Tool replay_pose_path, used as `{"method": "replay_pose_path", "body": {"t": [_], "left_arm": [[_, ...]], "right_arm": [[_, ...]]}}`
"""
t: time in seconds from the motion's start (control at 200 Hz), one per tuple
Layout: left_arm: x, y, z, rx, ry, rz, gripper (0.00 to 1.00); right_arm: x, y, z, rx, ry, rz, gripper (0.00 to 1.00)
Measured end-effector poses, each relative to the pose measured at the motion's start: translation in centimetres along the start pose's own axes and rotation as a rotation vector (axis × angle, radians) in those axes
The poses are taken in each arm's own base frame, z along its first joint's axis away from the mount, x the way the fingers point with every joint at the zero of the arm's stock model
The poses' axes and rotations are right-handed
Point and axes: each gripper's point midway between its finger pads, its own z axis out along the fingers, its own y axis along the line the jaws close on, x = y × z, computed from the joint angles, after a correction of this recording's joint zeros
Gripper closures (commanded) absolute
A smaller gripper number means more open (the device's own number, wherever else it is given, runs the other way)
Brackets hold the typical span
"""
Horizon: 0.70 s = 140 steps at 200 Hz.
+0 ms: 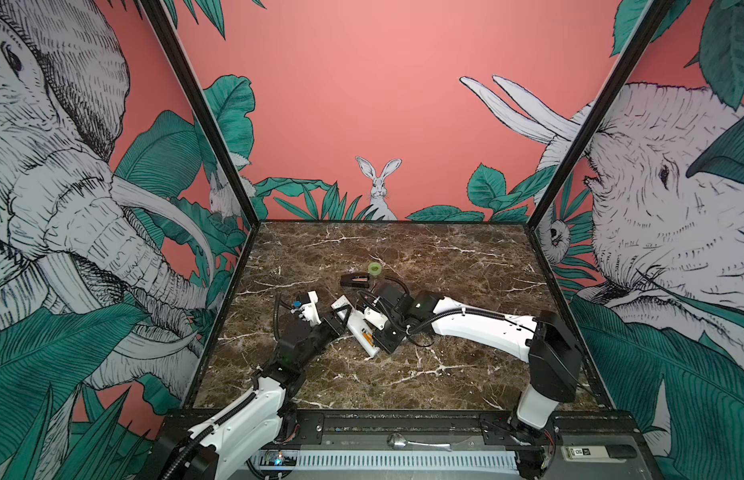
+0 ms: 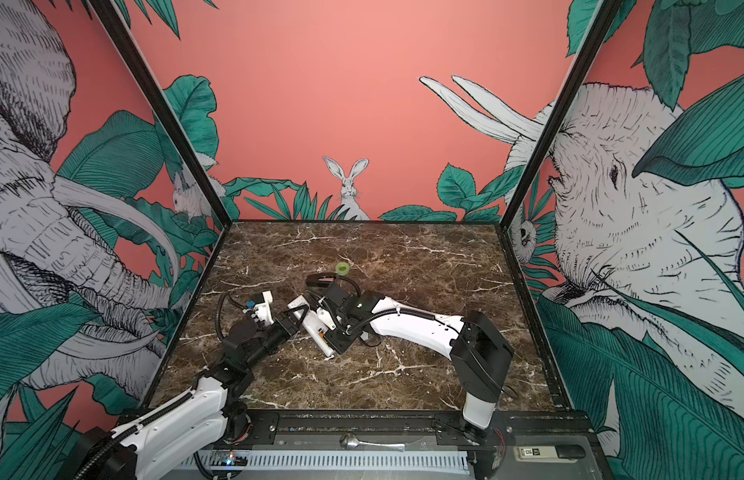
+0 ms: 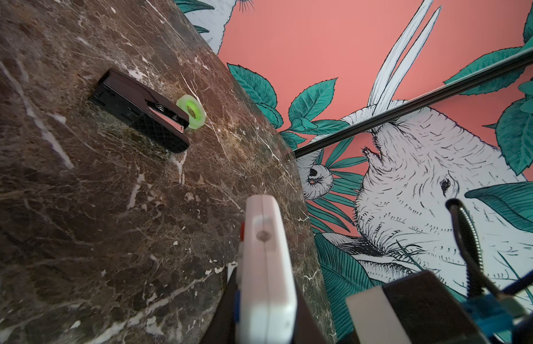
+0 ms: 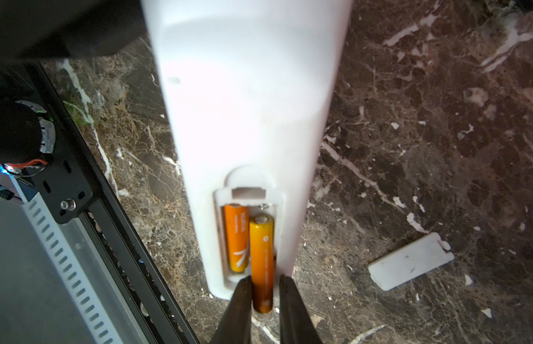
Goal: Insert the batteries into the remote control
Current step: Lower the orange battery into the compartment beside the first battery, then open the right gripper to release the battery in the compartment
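The white remote control is held slantwise above mid-table, back side up, its battery bay uncovered. My left gripper is shut on its end with the coloured buttons, one finger on each side. In the right wrist view one orange battery sits fully in the bay. The other battery has its far tip in the bay and its rear end sticking out past the remote control. My right gripper flanks that rear end. One finger touches it and a thin gap shows at the other finger.
The white battery cover lies loose on the marble beside the remote. A black wedge-shaped stapler-like object and a small green tape roll sit just behind the grippers. A spoon rests on the front rail.
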Motion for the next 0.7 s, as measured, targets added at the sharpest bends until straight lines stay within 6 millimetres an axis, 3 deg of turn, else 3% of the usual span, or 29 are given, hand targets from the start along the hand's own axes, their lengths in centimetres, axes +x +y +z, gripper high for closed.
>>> {"method": "replay_pose_path", "body": {"t": [0.36,0.7], "left_arm": [[0.11,0.17,-0.01,-0.003,0.003,-0.002,1.00],[0.31,0.16,0.22,0.003,0.013,-0.002,1.00]], "right_arm": [[0.00,0.00,0.05,0.000,0.000,0.004,0.74],[-0.32,0.08,0.05,-0.005,-0.012,0.008,0.58]]}}
